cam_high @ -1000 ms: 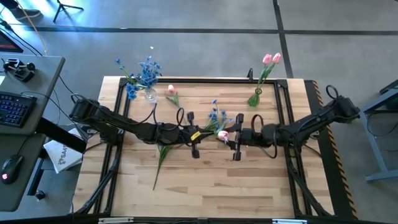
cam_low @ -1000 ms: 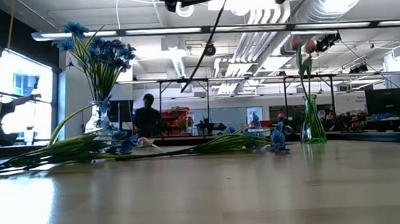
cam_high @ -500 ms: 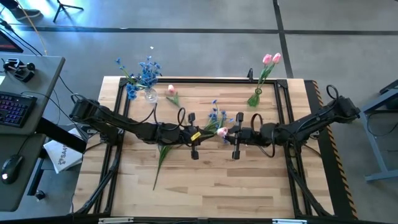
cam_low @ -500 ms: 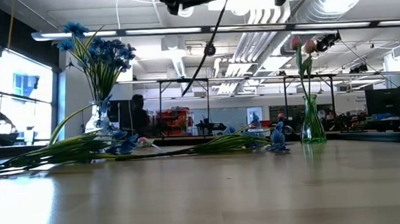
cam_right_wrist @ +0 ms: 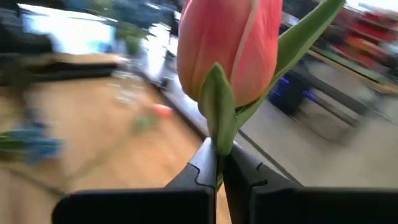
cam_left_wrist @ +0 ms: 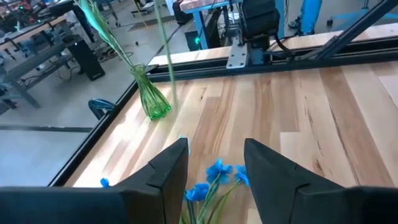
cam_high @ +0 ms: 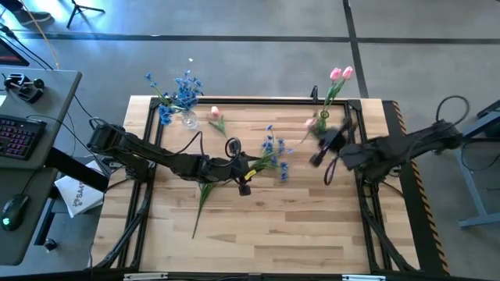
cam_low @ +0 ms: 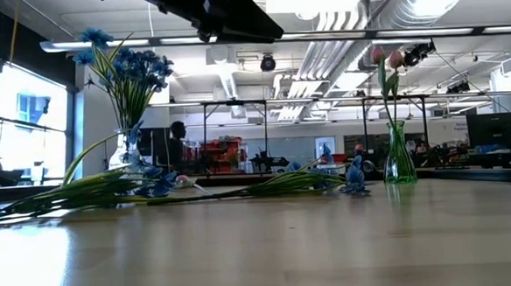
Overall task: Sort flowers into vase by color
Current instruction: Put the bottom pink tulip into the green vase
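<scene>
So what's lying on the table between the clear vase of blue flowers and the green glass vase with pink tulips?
In the high view, one loose pink tulip lies near the clear vase; bare wood runs on to the green vase.

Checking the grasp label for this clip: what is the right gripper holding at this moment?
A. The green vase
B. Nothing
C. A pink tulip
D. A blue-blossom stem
C: in the right wrist view the right gripper has its jaws shut on the stem just under the pink tulip head.
</scene>
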You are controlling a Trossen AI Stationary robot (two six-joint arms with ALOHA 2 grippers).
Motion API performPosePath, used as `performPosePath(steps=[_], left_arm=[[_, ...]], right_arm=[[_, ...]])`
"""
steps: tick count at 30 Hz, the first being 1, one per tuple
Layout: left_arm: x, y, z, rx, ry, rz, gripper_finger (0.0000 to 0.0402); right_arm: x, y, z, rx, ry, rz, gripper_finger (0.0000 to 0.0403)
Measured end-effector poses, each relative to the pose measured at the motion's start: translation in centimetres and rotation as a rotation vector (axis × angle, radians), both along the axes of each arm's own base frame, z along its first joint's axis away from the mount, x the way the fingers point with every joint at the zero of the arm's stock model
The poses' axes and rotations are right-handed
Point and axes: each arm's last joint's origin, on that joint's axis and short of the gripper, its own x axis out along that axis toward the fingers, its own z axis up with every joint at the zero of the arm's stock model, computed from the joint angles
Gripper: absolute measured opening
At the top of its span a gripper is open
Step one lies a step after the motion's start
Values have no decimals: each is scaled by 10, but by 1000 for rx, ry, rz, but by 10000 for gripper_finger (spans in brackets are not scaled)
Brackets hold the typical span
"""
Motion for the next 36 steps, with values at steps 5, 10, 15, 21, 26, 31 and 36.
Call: performPosePath(steps=[5, 10, 15, 21, 26, 31, 36], left_arm=[[0, 0, 0, -7, -1, -6, 147], [0, 0, 0, -8, 0, -9, 147], [0, 0, 0, -8, 2, -9, 147], [0, 0, 0, -7, 2, -9, 147], [0, -1, 0, -9, 2, -11, 147], [0, -1, 0, -9, 2, -12, 147], [0, -1, 0, -9, 2, -12, 147]], right_arm=[[-26, -27, 26, -24, 48, -236, 2], [-34, -56, 29, -44, 99, -397, 2], [-39, -81, 30, -32, 154, -483, 2], [-33, -95, 46, -12, 44, -354, 2], [-34, -106, 46, 16, 32, -336, 2], [-38, -114, 39, 64, 82, -373, 2], [-38, -119, 35, 95, 96, -373, 2]])
